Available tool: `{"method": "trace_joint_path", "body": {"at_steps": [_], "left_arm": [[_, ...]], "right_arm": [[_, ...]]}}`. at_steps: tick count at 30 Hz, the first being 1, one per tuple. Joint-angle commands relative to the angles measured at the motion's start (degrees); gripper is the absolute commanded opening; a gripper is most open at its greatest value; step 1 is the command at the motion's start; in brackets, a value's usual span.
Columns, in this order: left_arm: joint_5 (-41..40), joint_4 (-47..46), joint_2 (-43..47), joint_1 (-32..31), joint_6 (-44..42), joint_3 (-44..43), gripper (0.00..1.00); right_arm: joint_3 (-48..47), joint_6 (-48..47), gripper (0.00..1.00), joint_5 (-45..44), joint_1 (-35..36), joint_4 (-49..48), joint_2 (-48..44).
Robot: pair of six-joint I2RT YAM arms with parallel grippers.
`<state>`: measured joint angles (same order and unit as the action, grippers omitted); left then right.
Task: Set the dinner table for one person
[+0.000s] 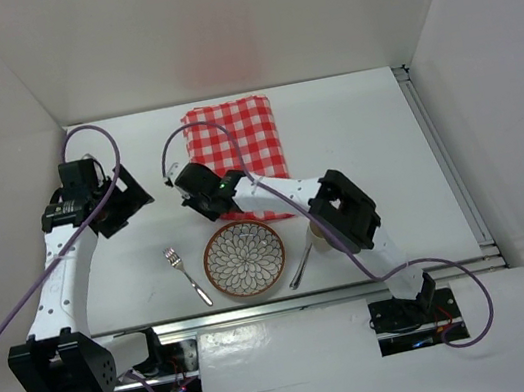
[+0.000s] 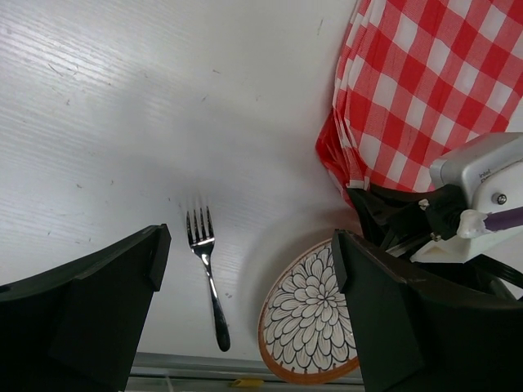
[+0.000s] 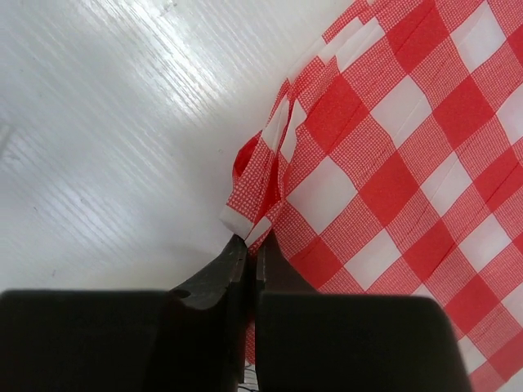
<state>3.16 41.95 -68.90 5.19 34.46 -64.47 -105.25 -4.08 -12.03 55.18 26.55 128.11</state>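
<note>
The dinner table (image 1: 363,137) is a flat white top. A folded red-and-white checked cloth (image 1: 239,149) lies at the back middle. My right gripper (image 1: 190,190) is shut on the cloth's near left corner (image 3: 253,224), and the pinched layers bunch up above the fingertips (image 3: 237,253). A flower-patterned plate with an orange rim (image 1: 244,259) sits at the front, with a fork (image 1: 186,275) to its left and a slim silver utensil (image 1: 302,265) to its right. My left gripper (image 1: 131,204) is open and empty, above the table left of the cloth; in its own view it (image 2: 245,269) looks down on the fork (image 2: 206,269) and the plate (image 2: 315,314).
A silver rail (image 1: 359,287) runs along the near edge and another along the right side (image 1: 443,154). A pale cup-like thing (image 1: 318,233) is mostly hidden under the right arm. White walls enclose the table on three sides.
</note>
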Motion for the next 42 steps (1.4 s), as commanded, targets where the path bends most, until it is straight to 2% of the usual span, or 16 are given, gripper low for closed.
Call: {"method": "trace_joint_path", "body": {"at_steps": [1,5,10,13,14,16,17,18,20,21,24,28,30,32,36,42], "left_arm": [[1.8,-1.3,-0.8,0.3,-1.6,-0.4,1.0],[4.2,-1.8,-1.3,0.3,-1.6,-0.4,1.0],[4.8,-1.8,-2.4,0.3,-1.6,-0.4,1.0],[4.8,-1.8,-2.4,0.3,-1.6,-0.4,1.0],[4.8,-1.8,-2.4,0.3,-1.6,0.1,1.0],[5.3,-2.3,-2.4,0.3,-1.6,0.1,1.0],[5.3,-2.3,-2.4,0.3,-1.6,0.1,1.0],[5.3,-2.3,-2.4,0.3,-1.6,0.1,1.0],[5.3,-2.3,-2.4,0.3,-1.6,0.7,1.0],[5.8,-2.3,-2.4,0.3,-1.6,0.7,1.0],[5.8,-2.3,-2.4,0.3,-1.6,1.2,1.0],[6.3,-2.8,-2.4,0.3,-1.6,1.7,1.0],[6.3,-2.8,-2.4,0.3,-1.6,2.2,1.0],[6.3,-2.8,-2.9,0.3,-1.6,2.2,1.0],[6.9,-3.4,-2.9,0.3,-1.6,2.8,1.0],[6.9,-3.4,-3.4,0.3,-1.6,3.3,1.0]], "right_arm": [[-3.3,2.0,0.02,2.1,-0.3,-0.9,-2.1],[-4.4,2.7,0.25,3.3,-1.5,-0.2,-2.6],[-3.9,2.7,0.25,3.9,-2.0,-0.2,-2.6],[-3.4,3.3,0.35,5.0,-2.0,-0.2,-2.6],[-3.4,3.3,0.25,5.0,-2.0,-0.2,-2.6],[-3.4,3.8,0.24,5.0,-2.0,-0.2,-2.1],[-3.4,3.8,0.29,5.7,-2.0,-0.2,-2.1],[-3.4,4.4,0.45,5.7,-2.5,-0.2,-2.1],[-2.9,4.4,0.45,6.6,-2.5,-0.2,-2.7],[-2.9,5.0,0.39,6.6,-2.5,-0.2,-2.7],[-2.3,5.6,0.41,7.3,-3.1,-0.9,-3.8],[-2.3,5.6,0.28,7.6,-3.6,-0.9,-3.8],[-2.3,6.1,0.38,8.6,-3.6,-0.3,-3.8],[-2.3,6.1,0.6,9.1,-3.6,-0.3,-3.8],[-1.8,6.6,0.67,9.1,-3.6,-0.3,-3.8],[-1.3,7.1,0.44,9.7,-3.6,-0.3,-4.4]]}}
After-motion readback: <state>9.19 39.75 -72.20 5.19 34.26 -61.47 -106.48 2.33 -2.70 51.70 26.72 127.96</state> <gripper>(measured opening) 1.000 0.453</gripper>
